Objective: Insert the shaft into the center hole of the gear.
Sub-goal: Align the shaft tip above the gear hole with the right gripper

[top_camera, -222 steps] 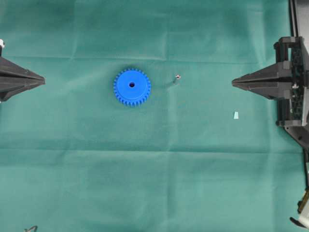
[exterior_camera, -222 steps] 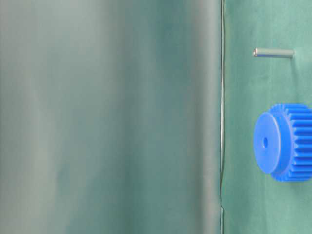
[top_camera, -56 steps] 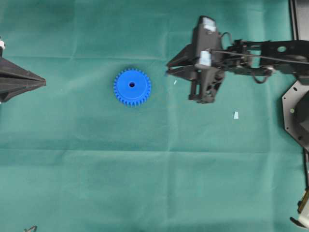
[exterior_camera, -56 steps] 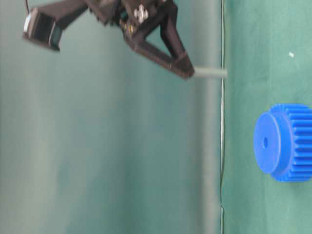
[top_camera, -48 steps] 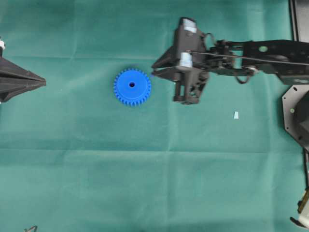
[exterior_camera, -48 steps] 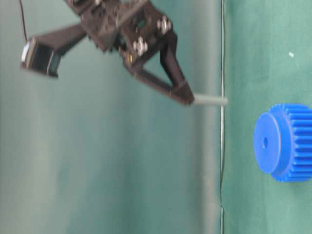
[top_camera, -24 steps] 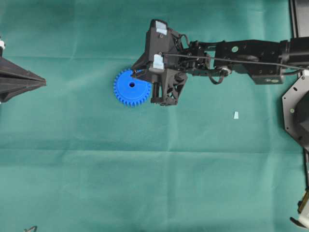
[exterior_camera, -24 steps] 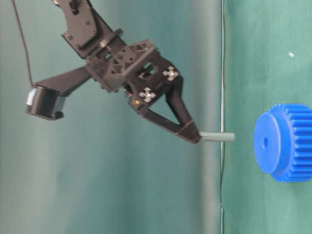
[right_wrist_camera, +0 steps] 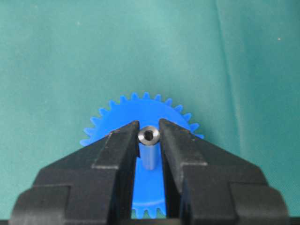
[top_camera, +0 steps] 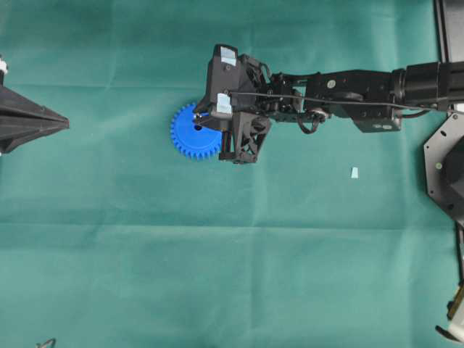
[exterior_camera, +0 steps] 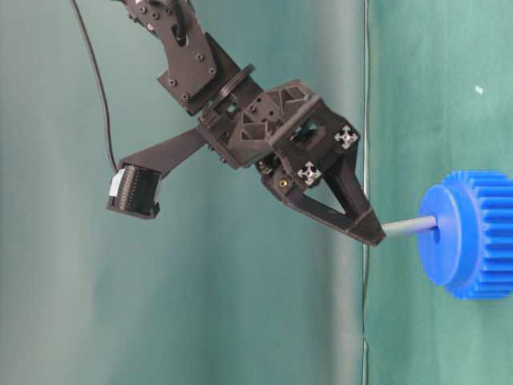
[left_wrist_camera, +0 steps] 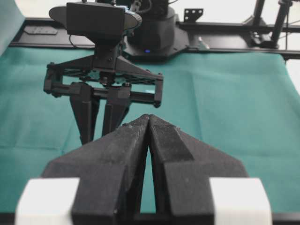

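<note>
One small pale-blue chip point(top_camera: 354, 172) is seen lying on the green cloth point(top_camera: 217, 275), well apart from the blue gear point(top_camera: 190, 135) and clear of the work. Part of the gear is covered in the overhead view by the right gripper point(top_camera: 199, 119) and its wrist camera. The shaft point(exterior_camera: 409, 226) is clamped between the right gripper's fingers point(right_wrist_camera: 119, 150) and is held level in the table-level view, its free end touching the gear's hub just beside the center hole, which still shows. The right arm is stretched across the cloth from the right edge. The left gripper point(left_wrist_camera: 149, 123) is held with its fingers pressed together, empty, well away from the gear.
</note>
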